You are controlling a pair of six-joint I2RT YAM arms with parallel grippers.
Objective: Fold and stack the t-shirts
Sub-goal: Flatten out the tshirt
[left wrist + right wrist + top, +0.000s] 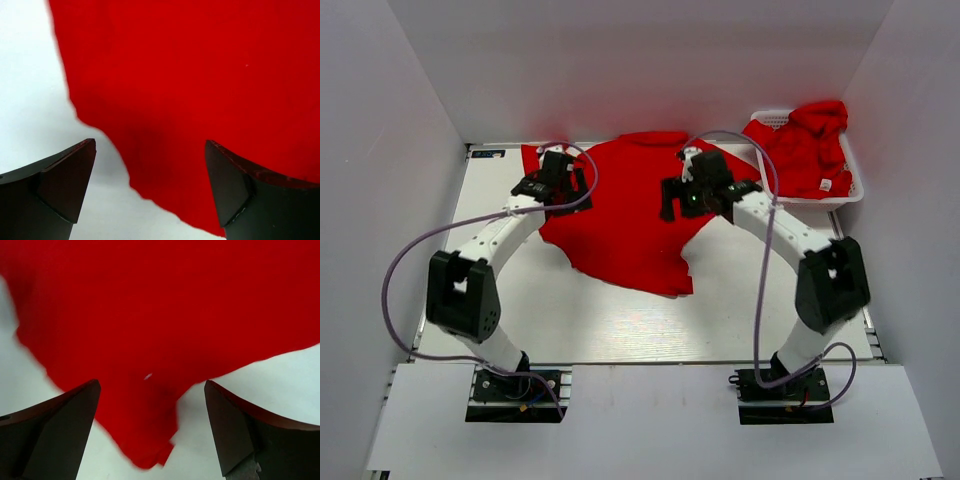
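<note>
A plain bright red short-sleeved cloth t-shirt (625, 225) lies spread and unfolded on the white table top (620, 330), between the two arms and toward the far half of the surface. Its edges are uneven and wrinkled, and its near hem reaches roughly the middle of the table.

The left gripper (150, 145) hangs over the left edge of this shirt. In the left wrist view its two dark fingers (65, 185) stand wide apart. The gap between them shows only red cloth and bare table, with the cloth edge running diagonally across. Nothing is clamped.

The right gripper (150, 385) hangs over the right side of the same shirt. Its jaws are likewise spread wide, with a pointed corner of red cloth lying below the gap. Nothing is held. Neither gripper's fingertips touch the cloth.

A white plastic lattice basket (855, 190) stands at the far right corner of the table, right beside the spread shirt. A heap of bright red cloth shirts (805, 145) fills it and drapes over its rim. A small white tag (826, 185) shows on the near right side of the heap.
</note>
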